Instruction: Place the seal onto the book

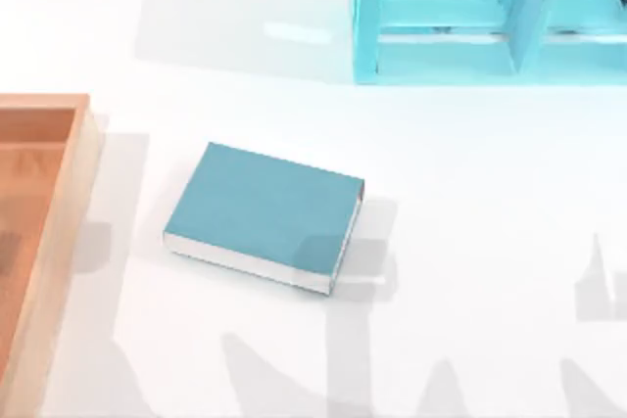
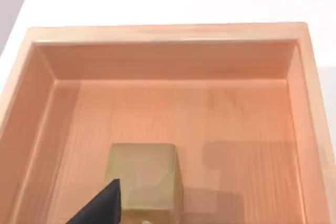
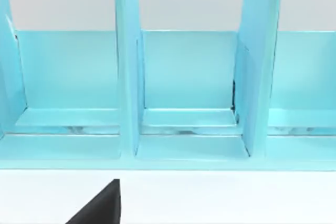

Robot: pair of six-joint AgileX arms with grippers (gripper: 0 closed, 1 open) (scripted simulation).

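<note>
The seal point(image 2: 143, 179), a small tan-brown block, stands on the floor of the orange-brown wooden tray point(image 2: 168, 35) in the left wrist view. My left gripper point(image 2: 100, 208) hangs just over the tray, and a dark part of it overlaps the seal's near corner; whether it touches the seal is unclear. The book point(image 1: 260, 212), a thick teal hardcover with white page edges, lies flat near the middle of the table, with nothing on its cover. My right gripper point(image 3: 100, 205) shows as a dark tip above the white table, facing the teal shelf unit.
The wooden tray point(image 1: 59, 203) runs along the table's left edge. A teal compartmented shelf unit point(image 1: 490, 17) stands at the back right, its open bays point(image 3: 184, 77) facing the right wrist camera. Arm shadows fall across the front of the table.
</note>
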